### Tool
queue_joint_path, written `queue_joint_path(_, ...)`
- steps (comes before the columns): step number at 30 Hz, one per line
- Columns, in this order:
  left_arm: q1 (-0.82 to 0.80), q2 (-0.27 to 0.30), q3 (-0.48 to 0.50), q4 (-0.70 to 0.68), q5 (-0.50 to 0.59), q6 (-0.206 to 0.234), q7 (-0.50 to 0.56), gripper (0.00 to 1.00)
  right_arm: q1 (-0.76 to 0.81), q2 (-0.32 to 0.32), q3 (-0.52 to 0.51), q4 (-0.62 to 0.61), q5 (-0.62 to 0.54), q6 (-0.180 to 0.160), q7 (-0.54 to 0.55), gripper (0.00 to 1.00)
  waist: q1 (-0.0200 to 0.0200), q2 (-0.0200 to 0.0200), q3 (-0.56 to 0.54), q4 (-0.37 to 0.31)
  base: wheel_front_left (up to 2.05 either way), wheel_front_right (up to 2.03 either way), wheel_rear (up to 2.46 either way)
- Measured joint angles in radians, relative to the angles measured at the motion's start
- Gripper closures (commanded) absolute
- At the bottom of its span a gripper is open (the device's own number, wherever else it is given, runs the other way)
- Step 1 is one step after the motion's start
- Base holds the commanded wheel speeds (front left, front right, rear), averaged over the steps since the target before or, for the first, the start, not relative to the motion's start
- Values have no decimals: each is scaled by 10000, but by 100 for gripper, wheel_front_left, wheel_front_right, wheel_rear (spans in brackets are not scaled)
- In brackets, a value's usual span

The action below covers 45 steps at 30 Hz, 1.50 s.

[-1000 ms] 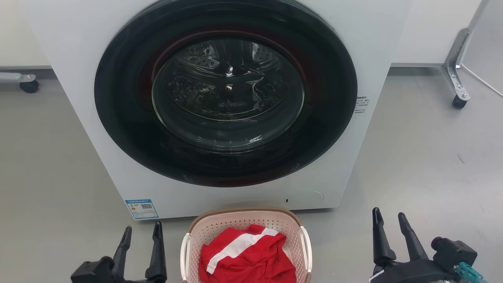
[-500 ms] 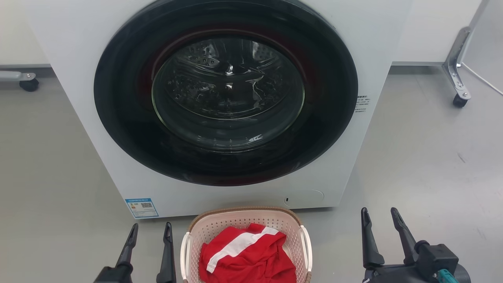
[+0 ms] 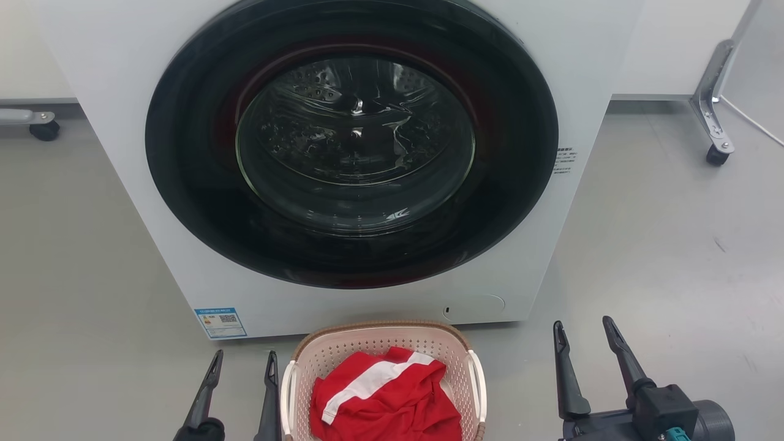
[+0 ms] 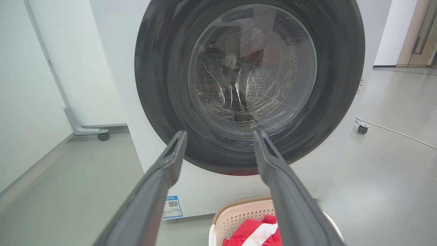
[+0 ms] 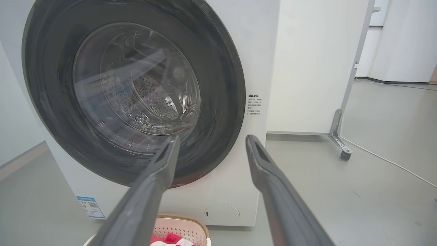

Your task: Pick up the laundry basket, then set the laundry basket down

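The laundry basket (image 3: 343, 355) is pale pink with a brown woven rim and white side handles. It stands on the floor just before the washing machine and holds a red and white garment (image 3: 386, 398). My left gripper (image 3: 243, 357) is open, its inner finger close beside the basket's left handle. Out to the right, well clear of the right handle, my right gripper (image 3: 582, 323) is open too. The basket (image 4: 235, 212) lies low between the left gripper (image 4: 220, 136) fingers in the left wrist view. The right wrist view has the basket (image 5: 184, 227) at bottom left of the open right gripper (image 5: 211, 139).
A white washing machine (image 3: 110, 92) with a closed dark round door (image 3: 352, 141) rises right behind the basket. Wheeled frame legs stand at far left (image 3: 37, 122) and far right (image 3: 710, 110). Grey floor spreads on both sides. A white cable (image 5: 389, 160) runs along the floor at right.
My left gripper has moved right, toward the basket's left handle. My right gripper has moved left and slightly forward. The basket has stayed put.
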Motion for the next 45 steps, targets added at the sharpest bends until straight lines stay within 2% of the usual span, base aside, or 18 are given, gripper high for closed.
queue_joint_path(33, 37, -71, 88, 12, -23, -15, 0, 0, 170, 15, -71, -25, 10, 0, 0, 0, 0, -1, -22, 23, 0, 0, 0)
queue_joint_path(45, -582, -82, 117, -249, 4, -102, 0, 0, -135, 25, -188, -134, 247, 59, 0, 0, 0, 0, 751, 97, 0, 0, 0)
